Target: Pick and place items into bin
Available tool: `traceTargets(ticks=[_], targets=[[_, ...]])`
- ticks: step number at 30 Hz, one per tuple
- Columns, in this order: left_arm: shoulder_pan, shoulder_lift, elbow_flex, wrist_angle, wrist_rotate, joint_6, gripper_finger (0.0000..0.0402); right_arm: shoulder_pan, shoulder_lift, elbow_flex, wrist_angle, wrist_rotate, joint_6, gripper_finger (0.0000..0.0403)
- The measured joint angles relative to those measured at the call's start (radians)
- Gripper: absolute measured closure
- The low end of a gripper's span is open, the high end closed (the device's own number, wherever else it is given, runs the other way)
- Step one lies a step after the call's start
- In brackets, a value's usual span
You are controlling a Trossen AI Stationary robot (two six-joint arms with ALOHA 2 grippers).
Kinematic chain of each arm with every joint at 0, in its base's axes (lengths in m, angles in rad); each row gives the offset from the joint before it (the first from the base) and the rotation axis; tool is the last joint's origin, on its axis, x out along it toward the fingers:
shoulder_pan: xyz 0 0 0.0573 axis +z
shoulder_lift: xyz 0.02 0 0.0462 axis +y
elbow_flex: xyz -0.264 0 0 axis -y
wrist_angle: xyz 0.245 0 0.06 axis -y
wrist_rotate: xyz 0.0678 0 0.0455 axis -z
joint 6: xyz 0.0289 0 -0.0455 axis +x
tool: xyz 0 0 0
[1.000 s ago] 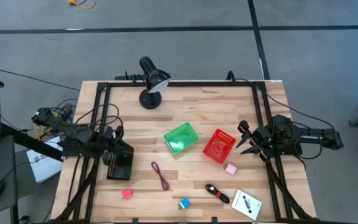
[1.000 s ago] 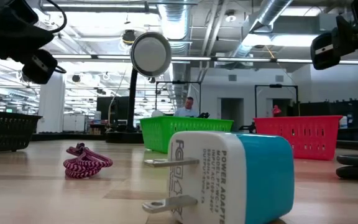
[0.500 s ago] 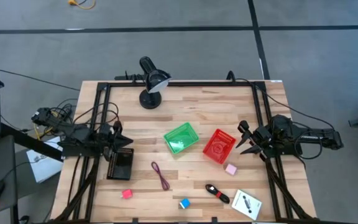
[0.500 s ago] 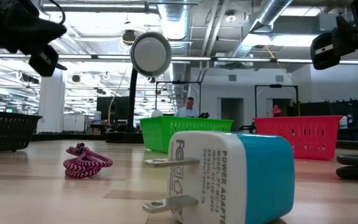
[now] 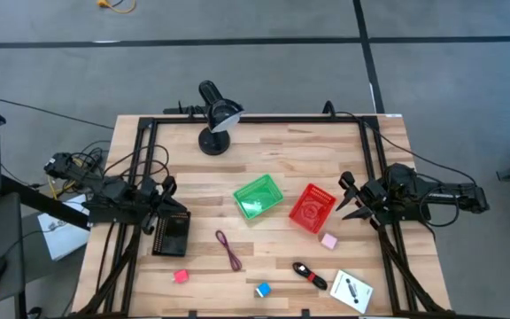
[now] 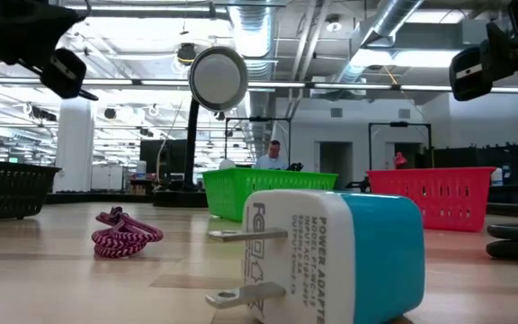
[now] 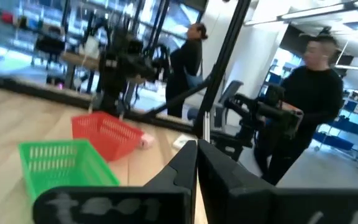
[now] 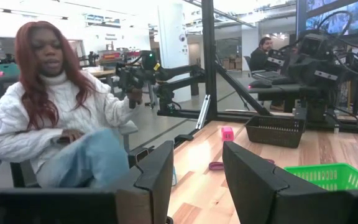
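My left gripper (image 5: 168, 189) hangs shut and holds nothing, above the far end of the black bin (image 5: 171, 234); its fingers meet in the left wrist view (image 7: 196, 147). My right gripper (image 5: 345, 197) waits open beside the red bin (image 5: 311, 208); its own view shows a gap between the fingers (image 8: 197, 150). On the wood lie the maroon cord (image 5: 228, 251), red-pink block (image 5: 181, 276), blue cube (image 5: 263, 290), pale pink cube (image 5: 328, 240), red-tied black cable (image 5: 310, 276) and white card (image 5: 351, 290). Seen level, the blue cube is a blue-and-white power adapter (image 6: 331, 256).
A green bin (image 5: 258, 197) stands mid-table beside the red one. A round-headed lamp (image 5: 214, 122) stands at the far edge. A black frame (image 5: 379, 168) runs round the table. People sit and stand beyond the table (image 8: 55, 118).
My left gripper has risen from over the black bin, now hovering above the bin's far end. The right arm and the items have kept still.
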Motion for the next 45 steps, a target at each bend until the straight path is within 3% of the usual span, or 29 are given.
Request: traceTargets(ticks=[5,12,17,22,27,31,35,45], targets=[[0.000,-0.001,0.001,0.033,-0.036,0.130,0.0368,0.000,0.000,0.000,0.000,0.000,0.000,0.0269],[0.000,0.000,0.023,-0.003,-0.077,0.292,0.0278,0.000,0.000,0.000,0.000,0.000,0.000,0.0270],[0.000,0.008,0.197,-0.222,-0.106,0.379,0.0238,0.000,0.000,0.000,0.000,0.000,0.000,0.0268],[0.000,0.077,0.440,-0.519,-0.164,0.418,0.0241,0.000,0.000,0.000,0.000,0.000,0.000,0.0270],[0.000,0.198,0.619,-0.770,-0.163,0.414,0.0253,0.000,0.000,0.000,0.000,0.000,0.000,0.0269],[0.000,0.315,0.662,-0.930,-0.099,0.349,0.0255,0.000,0.000,0.000,0.000,0.000,0.000,0.0269],[0.000,0.448,0.653,-0.907,0.036,0.353,0.0255,0.000,0.000,0.000,0.000,0.000,0.000,0.0270],[0.000,0.861,0.653,-0.705,0.129,0.532,0.0224,-0.006,0.000,0.000,0.045,0.000,-0.024,0.0270]])
